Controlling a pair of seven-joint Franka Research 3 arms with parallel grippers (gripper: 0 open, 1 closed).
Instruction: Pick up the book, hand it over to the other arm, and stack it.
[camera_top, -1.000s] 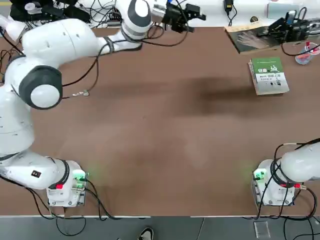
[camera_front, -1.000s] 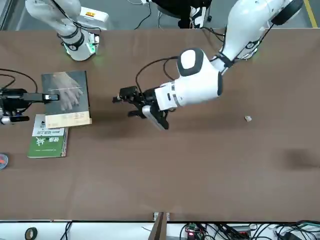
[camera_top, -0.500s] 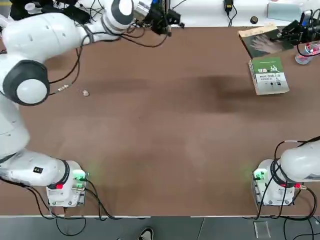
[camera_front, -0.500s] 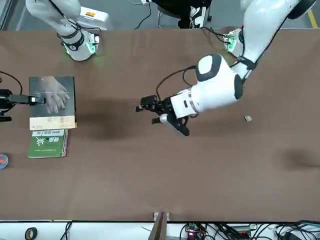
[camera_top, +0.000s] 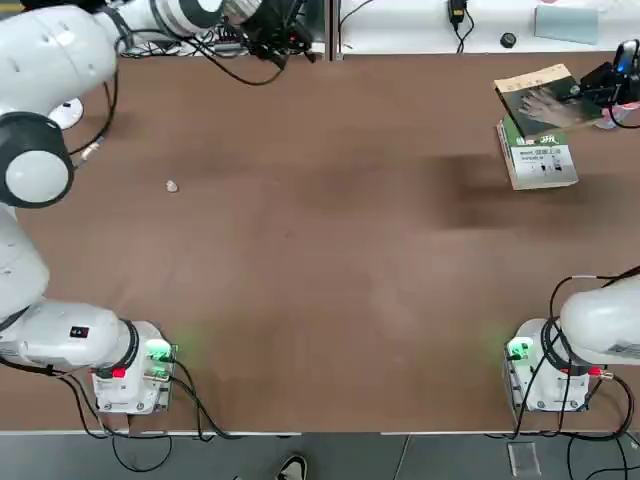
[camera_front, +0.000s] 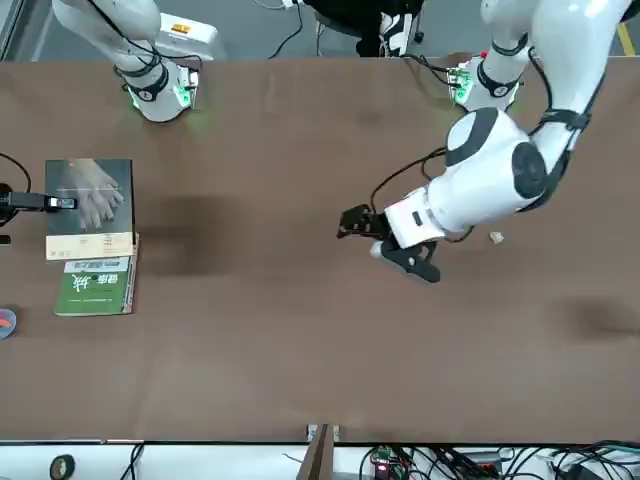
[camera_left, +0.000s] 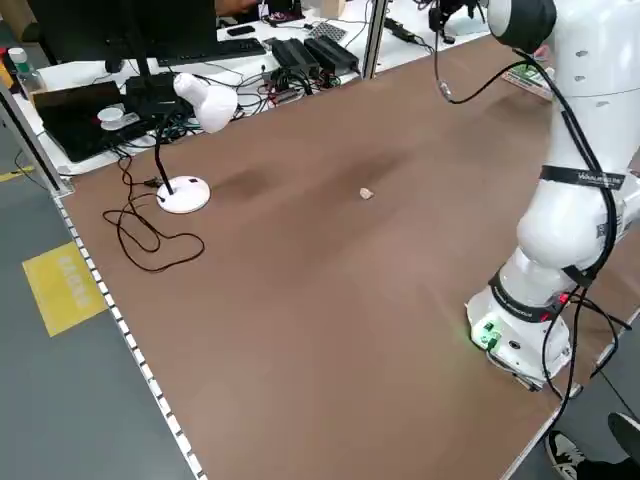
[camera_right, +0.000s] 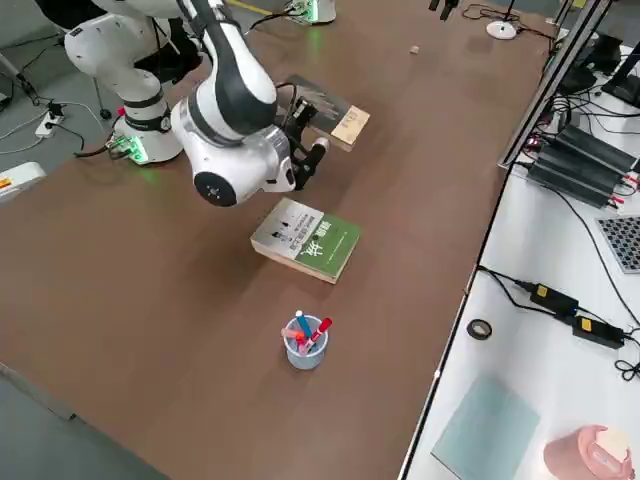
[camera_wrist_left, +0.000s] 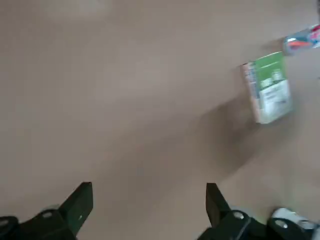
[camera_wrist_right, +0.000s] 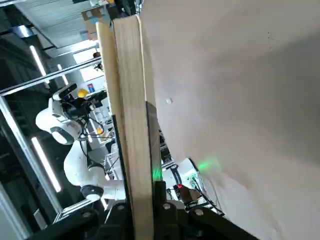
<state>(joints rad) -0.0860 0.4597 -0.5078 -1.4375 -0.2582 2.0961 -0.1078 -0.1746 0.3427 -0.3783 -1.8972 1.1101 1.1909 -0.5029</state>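
Observation:
The book (camera_top: 545, 97), dark grey-green with a pale hand on the cover and a tan band, hangs at the table's far right. My right gripper (camera_top: 603, 87) is shut on its edge. In the front view the book (camera_front: 88, 205) hangs above the green-and-white book (camera_front: 95, 285), and its tan band overlaps that book's edge. The right wrist view shows the book (camera_wrist_right: 129, 125) edge-on between the fingers. My left gripper (camera_top: 283, 35) is open and holds nothing, at the far edge left of centre; in the front view the left gripper (camera_front: 352, 222) is well away from both books.
A cup of pens (camera_right: 305, 340) stands near the green-and-white book (camera_right: 305, 238) at the right edge. A small crumb (camera_top: 171, 186) lies on the table's left part. A white desk lamp (camera_left: 200, 100) and cables sit on the table's far left corner.
The right gripper has carried the book rightward and nearer, held well above the green-and-white book. The left arm has swung away to the left along the far edge, its gripper still open.

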